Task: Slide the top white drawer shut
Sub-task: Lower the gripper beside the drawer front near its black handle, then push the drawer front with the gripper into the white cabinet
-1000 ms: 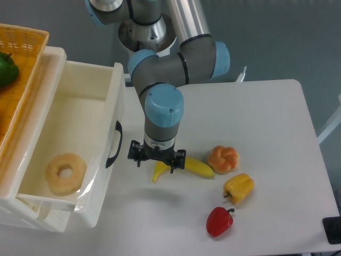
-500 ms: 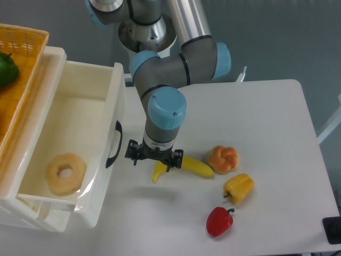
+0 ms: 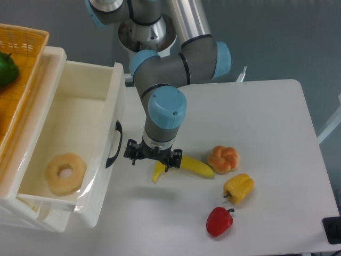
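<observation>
Setting: white table (image 3: 266, 122) against a grey-blue backdrop, viewed from above by the fixed camera.
Task item: top white drawer (image 3: 80, 154) stands pulled well out at the left of the table, its front panel facing the arm and its black curved handle (image 3: 113, 144) on that panel. Not yet closed.
Drawer contents: one pale ring-shaped doughnut (image 3: 66, 173) lies on the drawer floor towards the front.
Gripper: gripper (image 3: 152, 154) hangs just beside the handle, on its table side, pointing down; fingers appear spread apart and hold nothing.
Change noted: over the last second the gripper has shifted slightly left, towards the drawer front. Drawer itself has not moved.
Contact: none evident; a narrow gap shows between gripper and front panel.
Assessment: approach phase; the push has not begun. The next move likely calls for bearing against the front panel and driving it left.
Nearby: banana (image 3: 184, 167) lies partly under the gripper; an orange lobed pastry-like item (image 3: 223, 158), a yellow pepper (image 3: 238, 188) and a red pepper (image 3: 220, 221) lie further right.
Above drawer: wicker basket (image 3: 21, 58) with a green pepper (image 3: 6, 69) at the upper left.
Risk: a fingertip may catch on the handle during the push.
</observation>
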